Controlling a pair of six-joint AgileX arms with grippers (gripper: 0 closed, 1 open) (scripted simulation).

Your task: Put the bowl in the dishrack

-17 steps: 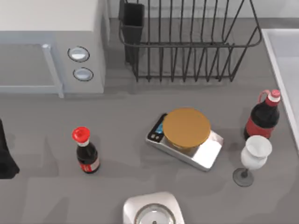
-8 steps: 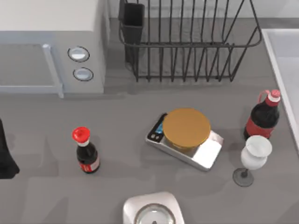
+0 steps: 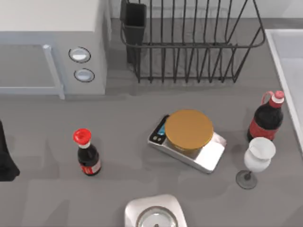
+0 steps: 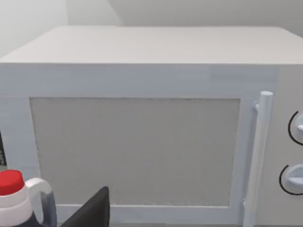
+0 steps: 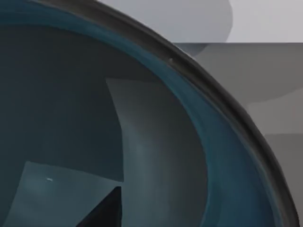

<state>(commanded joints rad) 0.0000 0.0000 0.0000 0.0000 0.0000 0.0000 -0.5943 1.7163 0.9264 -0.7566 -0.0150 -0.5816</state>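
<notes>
The bowl (image 5: pixel 199 142) is teal-blue with a dark rim and sits very close in the right wrist view, its inside turned toward the camera. A dark part of my right gripper (image 5: pixel 102 210) shows against the bowl's inner wall. The dishrack (image 3: pixel 189 42), a black wire rack with a dark utensil cup (image 3: pixel 135 21) at its left corner, stands at the back middle of the table with nothing in it. My left arm (image 3: pixel 4 158) is parked at the table's left edge, facing the microwave (image 4: pixel 142 142).
A white microwave (image 3: pixel 52 42) stands back left. A scale (image 3: pixel 203 153) carrying an orange disc (image 3: pixel 188 129) sits mid-table, a soy-sauce bottle (image 3: pixel 87 156) to its left, a cola bottle (image 3: pixel 266 120) and white goblet (image 3: pixel 255 158) to its right. A white appliance (image 3: pixel 154 213) stands at the front edge.
</notes>
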